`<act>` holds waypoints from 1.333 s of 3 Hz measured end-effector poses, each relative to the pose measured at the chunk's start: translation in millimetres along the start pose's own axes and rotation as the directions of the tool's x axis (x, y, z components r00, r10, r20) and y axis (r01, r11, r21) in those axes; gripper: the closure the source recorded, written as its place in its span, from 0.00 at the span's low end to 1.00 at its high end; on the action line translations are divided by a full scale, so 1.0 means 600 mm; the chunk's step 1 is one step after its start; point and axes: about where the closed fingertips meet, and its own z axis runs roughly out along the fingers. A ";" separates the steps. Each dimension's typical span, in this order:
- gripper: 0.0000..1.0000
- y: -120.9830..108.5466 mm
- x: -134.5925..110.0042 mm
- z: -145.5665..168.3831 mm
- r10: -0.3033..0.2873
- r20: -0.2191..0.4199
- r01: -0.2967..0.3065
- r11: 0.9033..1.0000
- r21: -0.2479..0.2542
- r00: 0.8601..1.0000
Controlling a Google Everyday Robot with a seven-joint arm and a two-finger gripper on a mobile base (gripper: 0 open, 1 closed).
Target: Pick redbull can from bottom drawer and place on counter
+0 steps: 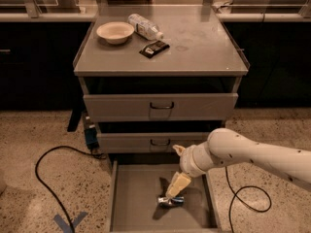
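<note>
Our gripper (175, 188) hangs in the bottom drawer (131, 198), the redbull can (171, 201) just at its 6 o'clock, lying 9-to-3 (whether it grips, we cannot tell).

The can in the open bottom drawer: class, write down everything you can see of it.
The can is small, slim and shiny, silver with blue, and looks like metal. It lies on its side, roughly crosswise, on the flat grey floor of the pulled-out bottom drawer, near the middle and a little toward the right. The robot's tool hangs directly above it, its pale tip meeting the can's upper side in the picture. Whether they touch cannot be told.
</note>
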 end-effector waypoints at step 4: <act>0.00 0.021 0.107 0.171 0.076 0.044 -0.073 0.995 -0.072 0.996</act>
